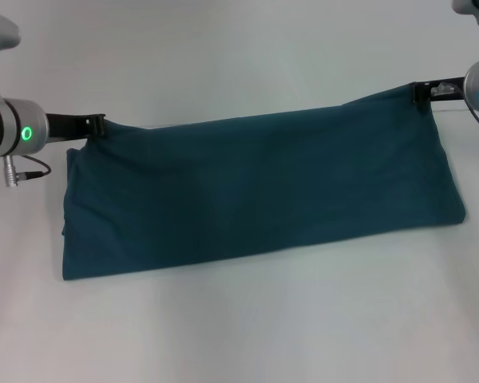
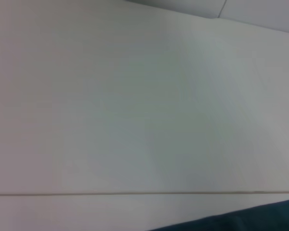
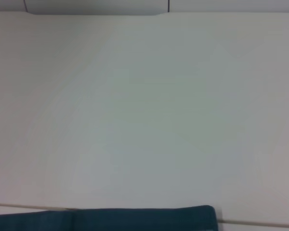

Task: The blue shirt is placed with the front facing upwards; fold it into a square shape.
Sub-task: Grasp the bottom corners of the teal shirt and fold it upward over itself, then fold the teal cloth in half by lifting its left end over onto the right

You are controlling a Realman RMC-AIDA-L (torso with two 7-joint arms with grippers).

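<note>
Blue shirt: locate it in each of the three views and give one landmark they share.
Head view: the blue shirt spans the middle, its far corners at the left gripper and right gripper.
Left wrist view: a sliver in one corner.
Right wrist view: a strip along one edge.
Shared landmark: the white table.

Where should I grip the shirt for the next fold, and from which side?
Probably the two far corners, each from its own outer side. The shirt lies as a long band across the table, and the left gripper and right gripper already pinch those corners, raising that far edge.
</note>
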